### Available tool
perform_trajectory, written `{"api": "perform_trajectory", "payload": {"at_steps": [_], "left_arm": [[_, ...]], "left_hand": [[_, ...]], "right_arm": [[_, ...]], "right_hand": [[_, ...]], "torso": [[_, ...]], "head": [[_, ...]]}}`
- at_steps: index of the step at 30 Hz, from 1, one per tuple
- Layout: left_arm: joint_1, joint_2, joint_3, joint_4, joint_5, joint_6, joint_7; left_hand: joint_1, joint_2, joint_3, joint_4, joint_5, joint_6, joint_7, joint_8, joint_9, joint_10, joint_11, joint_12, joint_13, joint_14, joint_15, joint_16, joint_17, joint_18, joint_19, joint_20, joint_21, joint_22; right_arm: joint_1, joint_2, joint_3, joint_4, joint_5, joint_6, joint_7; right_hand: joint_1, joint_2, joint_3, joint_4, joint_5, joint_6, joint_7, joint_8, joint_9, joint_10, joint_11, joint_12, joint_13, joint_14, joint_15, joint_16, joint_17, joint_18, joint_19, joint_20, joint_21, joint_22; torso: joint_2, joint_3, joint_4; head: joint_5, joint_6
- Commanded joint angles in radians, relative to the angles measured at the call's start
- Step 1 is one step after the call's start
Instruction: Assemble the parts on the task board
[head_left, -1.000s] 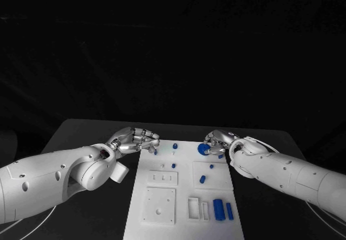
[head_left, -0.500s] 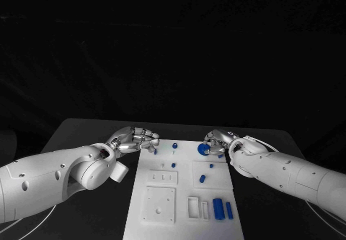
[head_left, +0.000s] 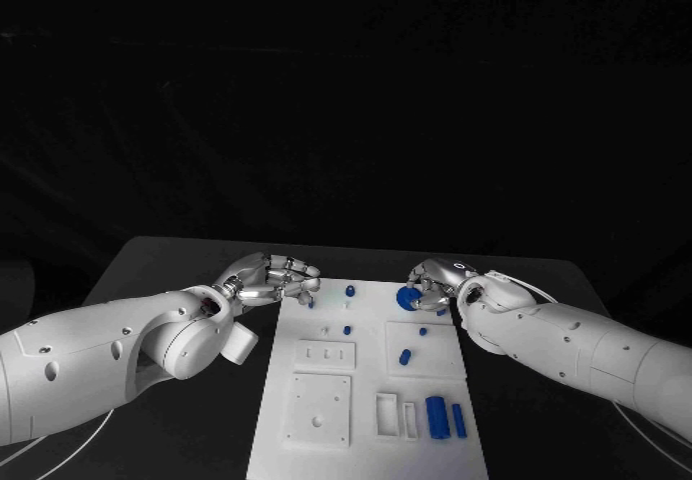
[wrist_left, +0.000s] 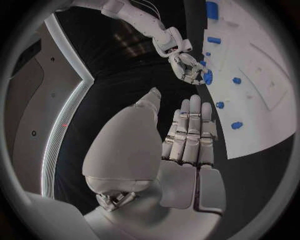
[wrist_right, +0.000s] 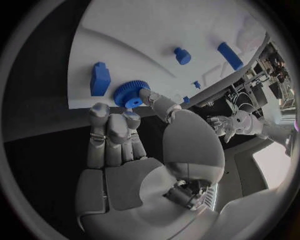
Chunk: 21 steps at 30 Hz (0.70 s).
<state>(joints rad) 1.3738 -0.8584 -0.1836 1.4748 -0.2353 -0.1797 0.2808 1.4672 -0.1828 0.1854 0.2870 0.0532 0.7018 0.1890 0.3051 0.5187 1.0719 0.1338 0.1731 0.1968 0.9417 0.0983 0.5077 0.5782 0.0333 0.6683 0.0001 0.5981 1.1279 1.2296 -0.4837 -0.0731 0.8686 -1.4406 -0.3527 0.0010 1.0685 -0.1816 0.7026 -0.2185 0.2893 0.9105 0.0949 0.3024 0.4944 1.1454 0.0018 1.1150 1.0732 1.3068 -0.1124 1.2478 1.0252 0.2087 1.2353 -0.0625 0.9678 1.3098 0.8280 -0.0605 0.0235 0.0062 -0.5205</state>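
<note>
Barely any change across the second: right hand (head_left: 440, 284) shifted a trace toward the robot at the far right corner of the task board (head_left: 368, 436), blue gear (head_left: 408, 298) carried with it between thumb and fingertips, possibly turned slightly, though too small to tell.

— What is in front of the left hand (wrist_left: 181, 150)?

— Its fingers (wrist_left: 190, 127) lie side by side, holding nothing, over the black worktop (wrist_left: 119, 100) just beside the white task board (wrist_left: 262, 75).

— And the right hand (wrist_left: 187, 65)?

— It holds a round blue part (wrist_left: 207, 77) at the board's edge. Other small blue parts (wrist_left: 236, 80) stand on the board.
</note>
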Motion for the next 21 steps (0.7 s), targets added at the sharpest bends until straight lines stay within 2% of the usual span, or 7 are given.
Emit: {"api": "perform_trajectory", "payload": {"at_steps": [1, 6, 14, 21], "left_arm": [[0.0, 0.0, 0.0, 0.002, -0.003, 0.01, 0.007], [0.0, 0.0, 0.0, 0.001, -0.003, 0.009, 0.007], [0.0, 0.009, 0.0, -0.005, -0.003, 0.008, 0.008], [0.0, 0.006, 0.0, -0.002, -0.003, 0.005, 0.008]], "left_hand": [[0.0, 0.007, -0.004, 0.001, -0.004, 0.007, 0.018, 0.001, 0.0, 0.001, 0.004, -0.005, 0.001, 0.005, -0.001, -0.003, 0.001, 0.018, 0.002, -0.001, -0.004, -0.002], [0.0, 0.008, -0.004, 0.001, -0.004, 0.007, 0.018, 0.0, 0.0, 0.001, 0.004, -0.005, 0.001, 0.005, -0.001, -0.004, 0.002, 0.018, 0.002, -0.001, -0.004, -0.002], [-0.001, 0.011, -0.004, 0.001, -0.004, 0.007, 0.019, 0.0, 0.0, 0.002, 0.005, -0.006, 0.001, 0.006, -0.001, -0.004, 0.002, 0.018, 0.002, -0.001, -0.004, -0.002], [-0.001, 0.013, -0.004, 0.001, -0.004, 0.008, 0.02, 0.0, -0.001, 0.002, 0.005, -0.007, 0.002, 0.006, -0.001, -0.005, 0.003, 0.018, 0.002, -0.001, -0.004, -0.002]], "right_arm": [[-0.004, -0.006, -0.002, 0.018, -0.077, -0.041, -0.012], [0.004, -0.014, -0.002, 0.058, -0.137, -0.097, -0.059], [0.023, -0.017, -0.001, 0.106, -0.193, -0.142, -0.123], [0.038, -0.004, -0.001, 0.16, -0.218, -0.155, -0.142]], "right_hand": [[-0.006, 0.009, 0.007, 0.002, 0.028, 0.058, 0.015, 0.013, 0.007, 0.001, -0.005, -0.002, -0.002, 0.003, 0.001, -0.007, 0.002, 0.053, 0.0, 0.001, 0.005, 0.013], [-0.008, 0.009, 0.011, 0.004, 0.05, 0.066, 0.012, 0.015, 0.01, 0.004, -0.008, -0.003, -0.003, 0.005, -0.002, -0.007, 0.004, 0.053, 0.003, 0.0, 0.007, 0.013], [0.003, -0.02, 0.049, 0.028, 0.013, 0.08, 0.008, 0.015, 0.014, 0.016, -0.012, -0.008, -0.008, 0.01, -0.005, -0.009, 0.006, 0.053, 0.013, 0.0, 0.012, 0.011], [0.002, -0.035, 0.063, 0.045, -0.005, 0.081, 0.007, 0.012, 0.015, 0.021, -0.012, -0.01, -0.01, 0.012, -0.005, -0.011, 0.007, 0.053, 0.017, 0.002, 0.014, 0.01]], "torso": [[-0.002, -0.0001, -0.001], [-0.003, -0.0006, 0.0001], [-0.002, -0.002, 0.0044], [-0.002, -0.0019, 0.0002]], "head": [[0.002, 0.002], [0.004, 0.003], [0.012, 0.009], [0.027, 0.013]]}}
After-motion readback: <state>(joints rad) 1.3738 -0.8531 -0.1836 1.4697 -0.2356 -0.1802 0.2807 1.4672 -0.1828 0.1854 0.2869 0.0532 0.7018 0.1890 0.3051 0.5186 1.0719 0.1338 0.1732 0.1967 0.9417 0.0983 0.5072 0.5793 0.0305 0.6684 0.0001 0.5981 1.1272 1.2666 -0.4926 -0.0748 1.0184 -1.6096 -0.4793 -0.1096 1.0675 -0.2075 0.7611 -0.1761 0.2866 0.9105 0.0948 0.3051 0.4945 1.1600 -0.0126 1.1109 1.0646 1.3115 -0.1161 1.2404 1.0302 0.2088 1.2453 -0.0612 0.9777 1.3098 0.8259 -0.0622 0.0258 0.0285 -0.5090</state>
